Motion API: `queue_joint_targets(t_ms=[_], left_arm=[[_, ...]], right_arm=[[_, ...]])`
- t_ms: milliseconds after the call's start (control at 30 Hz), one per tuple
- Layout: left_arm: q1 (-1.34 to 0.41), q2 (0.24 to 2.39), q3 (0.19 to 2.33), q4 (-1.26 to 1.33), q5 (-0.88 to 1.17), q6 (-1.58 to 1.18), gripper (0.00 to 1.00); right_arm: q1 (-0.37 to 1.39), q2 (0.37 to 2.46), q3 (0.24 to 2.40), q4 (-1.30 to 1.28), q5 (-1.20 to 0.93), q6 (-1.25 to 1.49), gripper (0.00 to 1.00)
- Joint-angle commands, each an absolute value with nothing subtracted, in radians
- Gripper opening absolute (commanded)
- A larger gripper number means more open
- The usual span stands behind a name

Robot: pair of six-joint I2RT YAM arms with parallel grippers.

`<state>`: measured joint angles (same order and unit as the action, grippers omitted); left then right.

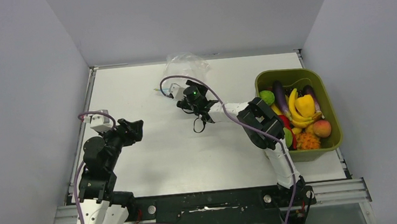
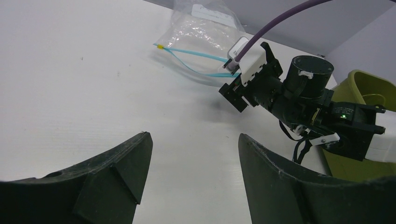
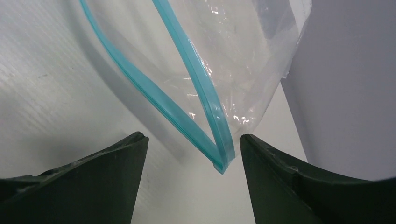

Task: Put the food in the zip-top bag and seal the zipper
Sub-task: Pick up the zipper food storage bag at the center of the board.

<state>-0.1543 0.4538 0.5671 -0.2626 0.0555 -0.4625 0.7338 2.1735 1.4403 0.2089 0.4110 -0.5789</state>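
Right gripper (image 3: 192, 139) open, jaws either side of zipper (image 3: 204, 84) corner, not clamped. Bag (image 1: 186, 65) at table (image 1: 162, 153) far edge, mouth gaping. Left gripper (image 2: 194, 140) open, well apart. Food (image 1: 300, 113) in green bin (image 1: 319, 154).

One table (image 1: 151, 148); one zip-top bag (image 1: 186, 65); one zipper (image 3: 205, 93), seen as two teal strips meeting at one corner, with one yellowish end (image 2: 160, 46); one olive-green bin (image 1: 330, 106); in it two purple eggplants (image 1: 280, 97); two green limes (image 1: 266, 96), one partly behind an arm; one bunch of bananas (image 1: 294, 112), its fingers too crowded to count; one peach (image 1: 322, 128); one orange bumpy fruit (image 1: 307, 141); one red piece (image 1: 284, 120), half hidden; two arms, each with one purple cable (image 1: 78, 182); two claws, the left claw (image 2: 194, 140) and the right claw (image 3: 192, 140).
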Motion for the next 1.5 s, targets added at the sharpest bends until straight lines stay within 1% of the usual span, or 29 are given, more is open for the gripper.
queue_joint_targets(t_ms=[0,67,400,767,967,1000,1067,1100,1200,1300,1467], left_arm=[[-0.147,0.444,0.584,-0.239,0.041,-0.443,0.67],[-0.147,0.445,0.583,-0.238,0.045,-0.443,0.67],[-0.147,0.438,0.582,-0.235,0.042,-0.44,0.67],[-0.145,0.443,0.581,-0.235,0.04,-0.436,0.67],[-0.142,0.444,0.583,-0.236,0.039,-0.436,0.67],[-0.143,0.442,0.582,-0.236,0.037,-0.436,0.67],[-0.142,0.439,0.581,-0.237,0.035,-0.436,0.67],[-0.141,0.441,0.581,-0.237,0.033,-0.436,0.67],[-0.142,0.45,0.583,-0.238,0.037,-0.436,0.67],[-0.141,0.455,0.584,-0.241,0.039,-0.437,0.67],[-0.134,0.461,0.582,-0.239,0.037,-0.445,0.67]], right_arm=[[0.739,2.178,1.518,0.342,0.493,-0.701,0.71],[0.742,2.176,1.519,0.35,0.491,-0.72,0.68],[0.75,2.18,1.53,0.38,0.452,-0.749,0.6],[0.716,2.26,1.606,0.423,0.447,-0.819,0.58],[0.693,2.278,1.628,0.436,0.417,-0.831,0.51],[0.691,2.28,1.631,0.441,0.417,-0.835,0.49],[0.686,2.284,1.633,0.453,0.418,-0.843,0.42],[0.686,2.285,1.634,0.458,0.417,-0.842,0.37],[0.686,2.27,1.623,0.478,0.42,-0.835,0.15],[0.685,2.237,1.594,0.489,0.415,-0.788,0.01],[0.705,2.15,1.5,0.437,0.366,-0.654,0.0]])
